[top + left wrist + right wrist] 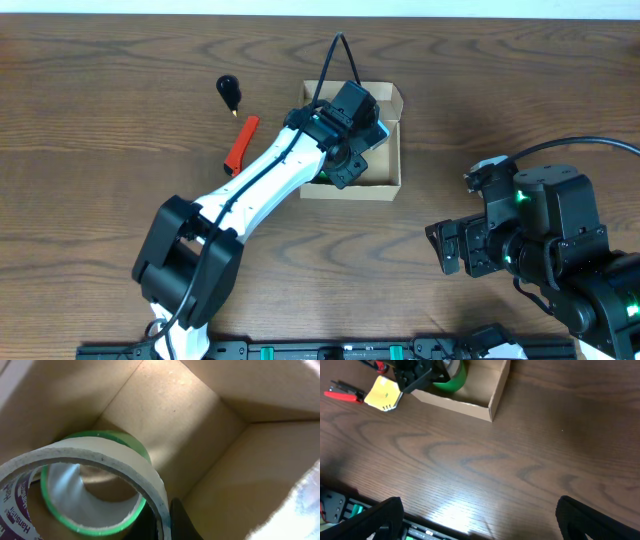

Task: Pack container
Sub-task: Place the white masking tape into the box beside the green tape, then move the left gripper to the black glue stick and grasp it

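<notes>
The tan cardboard container [390, 140] stands open at the table's middle back; it also shows in the right wrist view [485, 402]. My left gripper [350, 150] reaches down into it, shut on the wall of a white tape roll [90, 460] with a purple-printed core. In the left wrist view the fingers [167, 520] pinch that roll's rim just above the box floor [170, 425]. A green-edged tape roll [100, 510] lies in the box behind it; it shows green in the right wrist view [451, 380]. My right gripper [477, 517] is open and empty over bare table at the right.
A red-handled tool [240, 142] and a small black object [229, 91] lie left of the box. The red tool [342, 392] also shows in the right wrist view. A dark rail [340, 350] runs along the table's front edge.
</notes>
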Motion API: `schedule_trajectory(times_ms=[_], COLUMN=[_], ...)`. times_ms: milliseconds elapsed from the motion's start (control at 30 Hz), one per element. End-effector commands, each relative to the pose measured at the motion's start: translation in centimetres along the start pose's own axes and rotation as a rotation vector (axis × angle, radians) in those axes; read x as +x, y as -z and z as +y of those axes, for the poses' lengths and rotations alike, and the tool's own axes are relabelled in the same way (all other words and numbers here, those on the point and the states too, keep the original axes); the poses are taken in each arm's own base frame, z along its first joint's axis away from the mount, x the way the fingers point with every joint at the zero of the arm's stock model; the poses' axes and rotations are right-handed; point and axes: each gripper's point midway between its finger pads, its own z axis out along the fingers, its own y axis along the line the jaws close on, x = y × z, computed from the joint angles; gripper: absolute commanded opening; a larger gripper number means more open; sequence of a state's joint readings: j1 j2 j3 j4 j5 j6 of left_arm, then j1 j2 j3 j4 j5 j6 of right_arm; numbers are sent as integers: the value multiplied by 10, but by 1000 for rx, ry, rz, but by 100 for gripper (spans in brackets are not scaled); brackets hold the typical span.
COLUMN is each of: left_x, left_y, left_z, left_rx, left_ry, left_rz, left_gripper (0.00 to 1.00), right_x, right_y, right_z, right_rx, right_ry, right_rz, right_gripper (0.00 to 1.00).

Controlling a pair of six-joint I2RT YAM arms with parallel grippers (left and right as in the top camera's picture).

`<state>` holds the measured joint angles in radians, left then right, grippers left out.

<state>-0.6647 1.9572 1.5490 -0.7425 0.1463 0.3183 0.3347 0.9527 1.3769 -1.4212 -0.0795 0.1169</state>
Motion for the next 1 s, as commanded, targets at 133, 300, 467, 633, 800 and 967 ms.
schedule_trajectory(times_ms=[133,300,467,633,800,967], left_x=[4,4,2,2,2,-16], left_y=[-14,-18,-17,-17,-13,18], left_z=[10,18,22,22,20,14], left_rx=[-24,-31,-40,-39,-36,-41], left_ry=[14,26,29,30,40,65], left_rz=[16,12,0,1,1,-38], left_gripper=[6,6,6,41,56,55], right_x=[1,1,1,1,1,1], right_y=[1,1,1,1,1,1], right_z=[0,0,0,0,0,0], right_rx=[-3,-3,-3,-3,-3,-3], right_ry=[4,4,4,4,4,4], right_rz=[-2,-2,-2,-2,-2,-2], right_gripper=[99,99,99,99,99,99])
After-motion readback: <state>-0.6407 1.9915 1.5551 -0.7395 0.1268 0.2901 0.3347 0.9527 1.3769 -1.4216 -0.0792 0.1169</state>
